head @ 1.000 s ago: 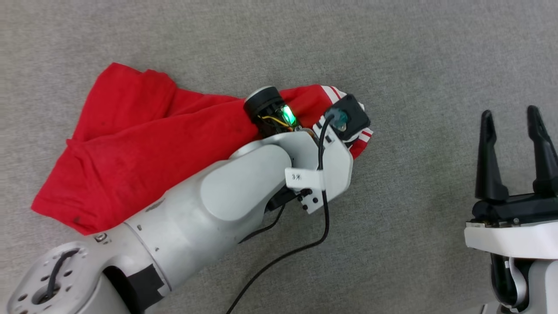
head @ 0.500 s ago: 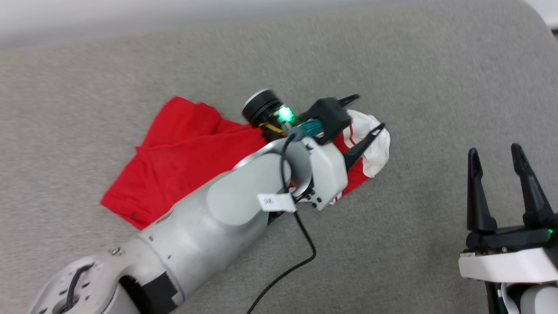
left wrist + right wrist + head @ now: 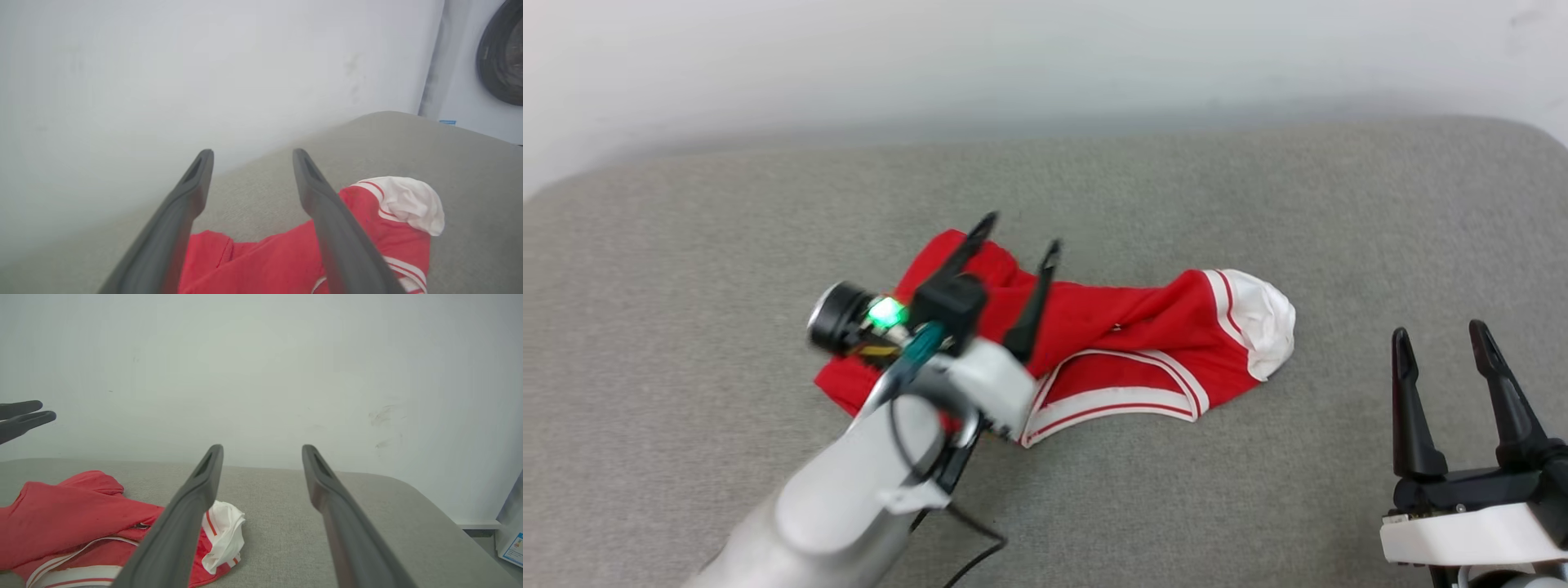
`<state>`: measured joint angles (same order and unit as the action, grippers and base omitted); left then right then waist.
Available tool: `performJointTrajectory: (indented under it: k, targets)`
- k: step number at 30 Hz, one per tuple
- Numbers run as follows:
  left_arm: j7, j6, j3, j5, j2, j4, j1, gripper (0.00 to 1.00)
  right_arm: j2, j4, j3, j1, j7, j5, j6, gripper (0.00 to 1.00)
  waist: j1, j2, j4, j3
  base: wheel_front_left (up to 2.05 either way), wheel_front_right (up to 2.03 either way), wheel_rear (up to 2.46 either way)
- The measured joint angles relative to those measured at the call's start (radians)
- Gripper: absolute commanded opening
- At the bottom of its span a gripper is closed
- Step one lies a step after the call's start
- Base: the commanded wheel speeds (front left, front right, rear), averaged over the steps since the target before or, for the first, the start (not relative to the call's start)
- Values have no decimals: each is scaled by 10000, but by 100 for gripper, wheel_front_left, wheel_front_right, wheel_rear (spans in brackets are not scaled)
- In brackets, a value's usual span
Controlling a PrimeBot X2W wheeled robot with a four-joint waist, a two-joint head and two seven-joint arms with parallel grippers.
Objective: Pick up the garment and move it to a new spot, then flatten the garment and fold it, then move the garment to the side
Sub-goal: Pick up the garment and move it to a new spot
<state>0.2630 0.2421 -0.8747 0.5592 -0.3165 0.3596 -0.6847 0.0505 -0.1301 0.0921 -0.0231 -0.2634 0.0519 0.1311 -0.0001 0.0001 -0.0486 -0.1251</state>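
The garment (image 3: 1127,335) is a red shirt lying bunched on the grey table (image 3: 1258,490), its white sleeve (image 3: 1262,314) at the right end and striped trim along the near edge. My left gripper (image 3: 1021,233) hangs open above the garment's left part, nothing between its fingers. In the left wrist view the left gripper (image 3: 252,153) points past the garment (image 3: 278,261) toward the wall. My right gripper (image 3: 1439,331) stands open at the lower right, well off the cloth. The right wrist view has the right gripper (image 3: 262,449) open, with the garment (image 3: 61,510) at lower left.
A pale wall (image 3: 1045,65) runs behind the table's far edge. The table's rounded corner (image 3: 1527,135) is at the right. A washing machine door (image 3: 502,61) stands beyond it. A black cable (image 3: 964,527) hangs under my left forearm.
My left gripper has opened, let go of the garment's sleeve end, and lifted back to the left. The garment now lies loose. The head camera has tilted up; the wall now shows.
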Motion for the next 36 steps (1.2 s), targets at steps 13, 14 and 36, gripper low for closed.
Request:
performJointTrajectory:
  k: [13, 14, 36]
  targets:
    - [0, 1024, 3998, -1680, -761, -2274, 4265, 100, 2, 270, 92, -529, 0, 105, 0, 100, -1, 0, 546, 901, 0, 0, 0]
    - [2, 1024, 4226, -1785, -734, -2345, 4572, 100, 2, 320, 86, -597, -2, 138, 0, 100, -1, 0, 569, 956, 0, 0, 0]
    - [0, -757, 6953, -3741, 1177, -2694, 7413, 100, 2, 1214, -92, -1732, 0, 541, 0, 100, 0, 0, 774, 1522, 0, 0, 0]
